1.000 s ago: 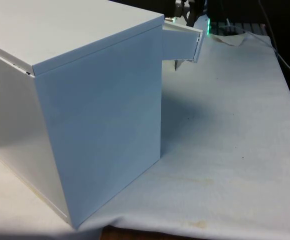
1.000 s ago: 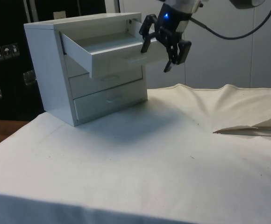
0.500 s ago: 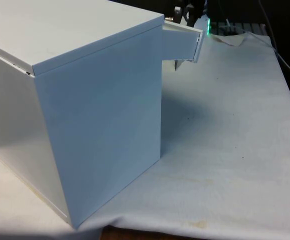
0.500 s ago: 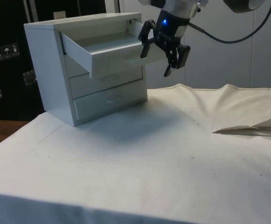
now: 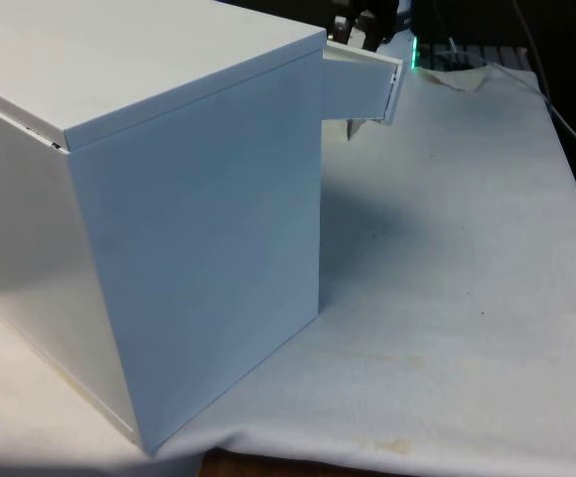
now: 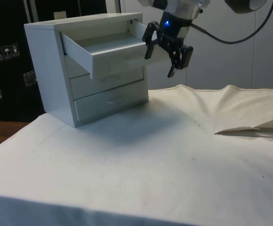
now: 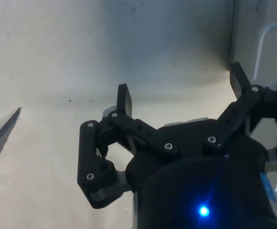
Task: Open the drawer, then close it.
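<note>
Presently the top drawer [image 6: 109, 52] of the white chest of drawers [image 6: 56, 70] stands pulled well out of its carcass, so I judge the opening half of the task done and the closing half not yet begun. The two lower drawers sit flush. In the front view the chest turns its blank side to the camera, and the drawer's front panel [image 5: 362, 87] juts past its far corner.

My gripper [image 6: 167, 54] hangs just beside the open drawer's front, at the end nearer the white wall. Its fingers are spread apart and grasp nothing. In the wrist view both fingers [image 7: 124, 100] show bare, with white cloth beneath them; one rests close to a handle [image 7: 264, 40] on the chest's face. I cannot tell whether any finger touches the drawer front.

The tablecloth [image 6: 174, 155] below is rumpled near the wall but the rumpled part lies well apart from the chest.

The next move, in my judgement, calls for bringing the fingers squarely against the drawer front and pushing straight along the drawer's line of travel. An off-centre push at this end could skew the drawer in its runners or shift the whole chest on the cloth.
</note>
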{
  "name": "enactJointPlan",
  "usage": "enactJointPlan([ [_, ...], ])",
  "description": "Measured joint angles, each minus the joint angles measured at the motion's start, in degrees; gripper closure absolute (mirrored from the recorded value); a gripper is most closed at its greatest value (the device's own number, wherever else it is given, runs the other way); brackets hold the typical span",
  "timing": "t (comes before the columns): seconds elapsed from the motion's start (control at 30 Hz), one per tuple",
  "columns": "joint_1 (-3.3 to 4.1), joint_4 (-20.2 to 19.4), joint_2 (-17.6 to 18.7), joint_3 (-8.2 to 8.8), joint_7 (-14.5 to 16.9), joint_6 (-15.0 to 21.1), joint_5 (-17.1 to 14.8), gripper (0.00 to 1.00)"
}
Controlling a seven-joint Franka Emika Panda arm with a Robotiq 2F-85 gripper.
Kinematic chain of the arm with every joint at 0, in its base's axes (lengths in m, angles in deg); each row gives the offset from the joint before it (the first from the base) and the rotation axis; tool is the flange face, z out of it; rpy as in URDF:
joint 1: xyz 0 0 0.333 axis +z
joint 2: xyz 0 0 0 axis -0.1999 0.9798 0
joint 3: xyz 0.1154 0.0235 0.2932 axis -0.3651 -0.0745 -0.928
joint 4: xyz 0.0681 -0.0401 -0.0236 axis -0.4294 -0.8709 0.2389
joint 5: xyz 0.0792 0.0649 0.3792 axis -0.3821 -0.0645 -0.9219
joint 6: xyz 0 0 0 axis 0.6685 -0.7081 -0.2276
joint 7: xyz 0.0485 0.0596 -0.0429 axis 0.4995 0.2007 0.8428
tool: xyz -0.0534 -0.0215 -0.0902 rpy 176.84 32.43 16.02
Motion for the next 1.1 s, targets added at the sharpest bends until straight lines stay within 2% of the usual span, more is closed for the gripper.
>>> enactJointPlan([
  [0.23,0.0,0.0,0.11,1.72,1.03,-0.06,0.0,0.0],
  [0.4,0.0,0.0,0.11,2.06,1.2,-0.11,0.0,0.01],
  [0.47,0.0,0.06,0.11,2.12,1.2,-0.11,0.0,0.16],
  [0.5,0.0,0.06,0.11,2.12,1.2,-0.17,0.0,0.16],
  [0.7,0.0,0.06,0.11,2.18,1.26,-0.23,0.0,0.48],
  [0.77,0.0,0.06,0.11,2.18,1.26,-0.23,0.0,0.67],
  [0.8,0.0,0.06,0.11,2.18,1.26,-0.23,0.0,0.72],
  [0.83,0.0,0.06,0.11,2.18,1.26,-0.23,0.0,0.72],
  [0.93,0.0,0.06,0.11,2.18,1.26,-0.29,0.0,0.87],
  [0.97,0.0,0.06,0.11,2.18,1.26,-0.29,0.0,0.98],
  [1.1,0.0,0.06,0.11,2.23,1.26,-0.29,0.0,1.0],
])
